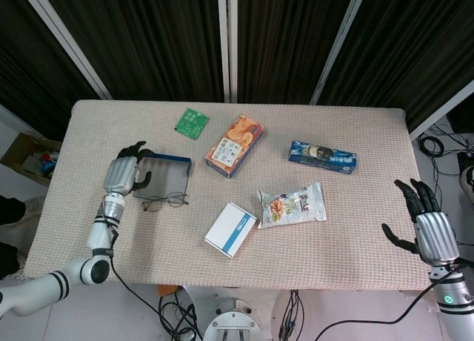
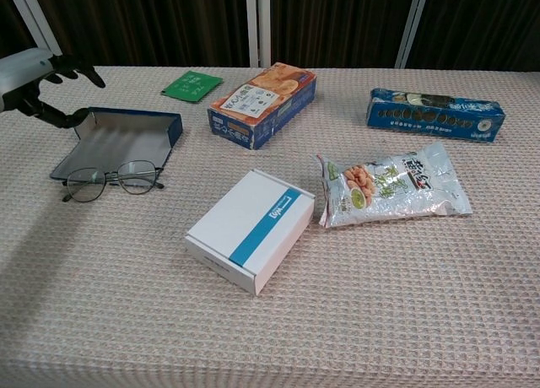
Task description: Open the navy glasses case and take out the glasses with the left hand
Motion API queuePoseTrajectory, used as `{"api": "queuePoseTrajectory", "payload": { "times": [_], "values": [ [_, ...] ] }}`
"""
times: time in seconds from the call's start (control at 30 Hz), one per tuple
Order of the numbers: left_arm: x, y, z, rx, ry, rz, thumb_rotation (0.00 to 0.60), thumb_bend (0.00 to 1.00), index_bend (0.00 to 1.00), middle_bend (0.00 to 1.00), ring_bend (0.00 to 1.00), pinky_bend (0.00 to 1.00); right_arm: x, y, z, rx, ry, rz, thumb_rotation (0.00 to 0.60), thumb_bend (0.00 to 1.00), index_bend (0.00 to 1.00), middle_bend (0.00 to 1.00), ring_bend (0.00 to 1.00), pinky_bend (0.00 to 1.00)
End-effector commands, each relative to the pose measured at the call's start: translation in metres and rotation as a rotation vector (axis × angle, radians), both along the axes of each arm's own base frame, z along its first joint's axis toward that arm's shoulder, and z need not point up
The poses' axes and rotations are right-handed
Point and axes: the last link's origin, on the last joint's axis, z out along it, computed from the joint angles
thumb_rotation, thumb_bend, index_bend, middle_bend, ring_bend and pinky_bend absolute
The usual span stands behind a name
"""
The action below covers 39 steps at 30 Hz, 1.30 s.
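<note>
While the left hand (image 1: 122, 176) hangs over the left side of the table (image 1: 355, 245), its fingers are spread apart and it holds nothing. Just to the right of this hand lies the navy glasses case (image 1: 161, 175), flat and open, with its grey inside facing up. In the chest view one dark fingertip (image 2: 69, 119) sits right at the case's left edge, but I cannot tell if it touches. The glasses (image 2: 113, 180) lie across the near edge of the case, partly over the cloth, below and a little to the right of the hand. The cloth between the hand and the table's left edge is bare, and so is the wide strip along the near edge.

Farther right of the left hand sits a white box with a blue stripe (image 1: 230, 228), near the front. Behind the case, near the far edge, lies a green packet (image 1: 192, 121), and beside it an orange snack box (image 1: 234, 144). A silver snack bag (image 1: 292, 204) lies past the white box, and a long blue packet (image 1: 322, 156) lies behind that.

Over by the table's right front corner, the right hand (image 1: 427, 226) is open too, fingers spread and pointing up, holding nothing. It is well apart from everything on the table.
</note>
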Motion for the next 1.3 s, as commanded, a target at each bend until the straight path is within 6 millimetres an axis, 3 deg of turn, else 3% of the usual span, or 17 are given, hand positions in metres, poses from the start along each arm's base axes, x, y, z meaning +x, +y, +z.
{"api": "queuePoseTrajectory", "payload": {
  "times": [0.03, 0.2, 0.43, 0.7, 1.3],
  "values": [
    [-0.005, -0.036, 0.002, -0.072, 0.093, -0.018, 0.600, 0.45, 0.36, 0.09, 0.09, 0.12, 0.000, -0.001, -0.001, 0.005, -0.001, 0.001, 0.600, 0.23, 0.02, 0.14, 0.00, 0.05],
    [0.002, -0.053, -0.017, -0.143, 0.111, -0.030, 0.600, 0.45, 0.37, 0.09, 0.09, 0.11, 0.000, -0.002, -0.001, 0.003, 0.000, 0.003, 0.600, 0.23, 0.02, 0.14, 0.00, 0.05],
    [0.008, -0.053, -0.034, -0.140, 0.107, -0.012, 0.600, 0.45, 0.37, 0.09, 0.09, 0.12, 0.000, -0.001, 0.001, -0.001, -0.002, 0.005, 0.600, 0.23, 0.02, 0.14, 0.00, 0.05],
    [0.016, -0.050, -0.043, -0.133, 0.114, -0.015, 0.600, 0.45, 0.41, 0.10, 0.09, 0.12, -0.002, -0.001, 0.001, -0.002, -0.006, 0.001, 0.600, 0.23, 0.02, 0.14, 0.00, 0.05],
    [0.014, -0.047, -0.049, -0.112, 0.129, 0.019, 0.600, 0.37, 0.50, 0.15, 0.09, 0.12, -0.005, 0.000, 0.001, 0.001, -0.012, -0.008, 0.600, 0.23, 0.02, 0.15, 0.00, 0.05]
  ]
}}
